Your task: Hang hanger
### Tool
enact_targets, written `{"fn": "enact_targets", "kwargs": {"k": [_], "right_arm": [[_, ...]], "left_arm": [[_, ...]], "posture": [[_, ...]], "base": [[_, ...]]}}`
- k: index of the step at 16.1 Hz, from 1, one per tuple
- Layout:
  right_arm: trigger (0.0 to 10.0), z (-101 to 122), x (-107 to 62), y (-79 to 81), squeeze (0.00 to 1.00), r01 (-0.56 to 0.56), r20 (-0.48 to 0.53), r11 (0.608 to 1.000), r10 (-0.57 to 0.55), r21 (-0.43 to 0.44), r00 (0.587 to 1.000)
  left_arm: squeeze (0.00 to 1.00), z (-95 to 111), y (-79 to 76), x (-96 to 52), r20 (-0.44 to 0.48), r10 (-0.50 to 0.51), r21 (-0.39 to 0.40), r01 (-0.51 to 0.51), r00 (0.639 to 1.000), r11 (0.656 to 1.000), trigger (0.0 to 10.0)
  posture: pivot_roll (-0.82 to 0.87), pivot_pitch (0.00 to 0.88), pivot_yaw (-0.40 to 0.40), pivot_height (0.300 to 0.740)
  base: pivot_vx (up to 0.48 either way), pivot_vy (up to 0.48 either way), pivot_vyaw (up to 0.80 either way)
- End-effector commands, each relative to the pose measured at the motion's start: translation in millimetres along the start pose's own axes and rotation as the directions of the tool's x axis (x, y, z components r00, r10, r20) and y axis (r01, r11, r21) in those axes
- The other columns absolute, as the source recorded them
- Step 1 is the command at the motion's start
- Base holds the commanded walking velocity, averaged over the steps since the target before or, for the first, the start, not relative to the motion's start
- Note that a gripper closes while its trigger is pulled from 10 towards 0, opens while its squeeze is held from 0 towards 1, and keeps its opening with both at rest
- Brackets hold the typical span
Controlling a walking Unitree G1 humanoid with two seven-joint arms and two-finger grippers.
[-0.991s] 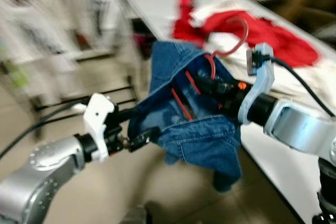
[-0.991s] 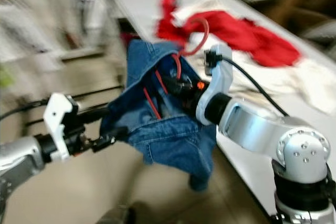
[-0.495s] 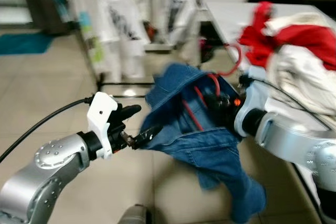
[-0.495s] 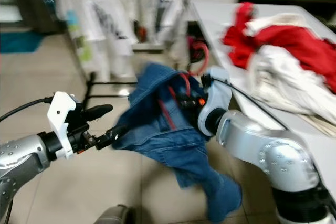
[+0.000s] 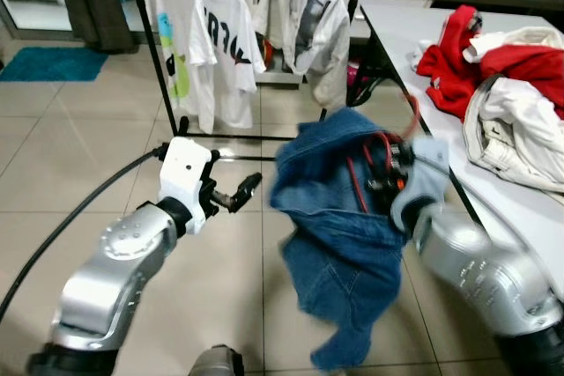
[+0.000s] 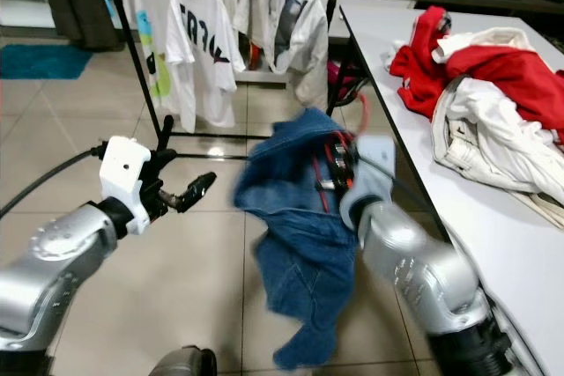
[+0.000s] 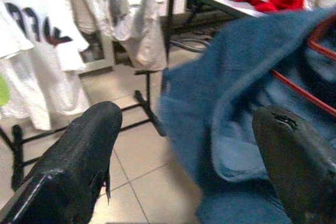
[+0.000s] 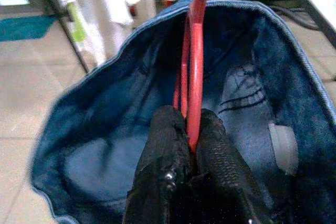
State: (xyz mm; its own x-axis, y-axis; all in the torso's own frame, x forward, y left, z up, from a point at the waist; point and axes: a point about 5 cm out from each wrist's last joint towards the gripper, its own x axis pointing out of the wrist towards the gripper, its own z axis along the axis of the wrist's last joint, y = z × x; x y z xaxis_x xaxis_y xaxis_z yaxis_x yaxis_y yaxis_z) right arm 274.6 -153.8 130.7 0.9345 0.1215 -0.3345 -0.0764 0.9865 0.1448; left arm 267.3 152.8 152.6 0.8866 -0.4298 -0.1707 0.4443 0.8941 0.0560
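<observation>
1. Our right gripper (image 8: 190,145) pinches the red hanger (image 8: 193,77), so the denim jacket (image 5: 339,217) hangs over the floor.
2. Our left gripper (image 7: 184,150), spread and empty, waits just beside it.
3. The clothes rack (image 5: 154,50) stands ahead.

— What do we see of our own build?
— Silver arms with small round screws, a white wrist block, a black cable behind the left gripper (image 5: 236,195), and textured black fingers (image 8: 164,157).
</observation>
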Motion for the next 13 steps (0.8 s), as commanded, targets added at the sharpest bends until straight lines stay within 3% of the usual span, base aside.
{"fn": "enact_targets", "kwargs": {"k": [1, 3, 4, 6, 9, 13], "right_arm": [[10.0, 4.8, 0.1, -6.6, 0.0, 0.042, 0.069, 0.999, -0.041, -0.024, 0.997], [10.0, -8.6, 0.3, -9.4, 0.0, 0.122, 0.091, 0.99, -0.116, -0.066, 0.989], [10.0, -13.3, -0.3, -7.2, 0.0, 0.105, 0.092, 0.991, -0.098, -0.077, 0.991], [10.0, -20.7, -1.7, -3.8, 0.0, 0.069, 0.103, 0.998, -0.067, -0.015, 0.992], [10.0, -22.4, -4.5, 2.0, 0.0, 0.019, 0.136, 1.0, -0.016, -0.02, 0.991], [10.0, -26.0, -3.8, 1.5, 0.0, 0.033, 0.139, 0.999, -0.035, 0.019, 0.99]], "left_arm": [[0.0, 2.2, 4.5, 2.7, 0.026, 0.059, 0.018, -0.06, 0.998, 0.998, 10.0], [0.0, -4.2, 2.5, 6.3, 0.037, 0.124, 0.052, -0.125, 0.992, 0.991, 10.0], [0.0, -7.5, -1.1, 7.0, 0.034, 0.113, 0.053, -0.114, 0.993, 0.992, 10.0], [0.0, -14.8, -3.3, 7.4, 0.025, 0.117, 0.095, -0.119, 0.993, 0.988, 10.0], [0.0, -13.2, -2.8, 5.2, 0.048, 0.144, 0.072, -0.147, 0.988, 0.987, 10.0], [0.0, -11.4, -2.6, 3.9, 0.062, 0.164, 0.051, -0.167, 0.984, 0.985, 10.0]], "posture": [[0.04, 0.035, -0.049, 0.74], [0.04, 0.032, -0.035, 0.74], [0.04, 0.031, -0.03, 0.74], [0.05, 0.021, -0.023, 0.74], [0.07, 0.033, -0.041, 0.74], [0.07, 0.034, -0.05, 0.74]], "base": [[0.0, 0.0, 0.0], [0.0, 0.0, 0.0], [0.0, 0.0, 0.0], [0.0, 0.0, 0.0], [0.176, 0.0, 0.0], [0.311, 0.0, 0.6]]}}
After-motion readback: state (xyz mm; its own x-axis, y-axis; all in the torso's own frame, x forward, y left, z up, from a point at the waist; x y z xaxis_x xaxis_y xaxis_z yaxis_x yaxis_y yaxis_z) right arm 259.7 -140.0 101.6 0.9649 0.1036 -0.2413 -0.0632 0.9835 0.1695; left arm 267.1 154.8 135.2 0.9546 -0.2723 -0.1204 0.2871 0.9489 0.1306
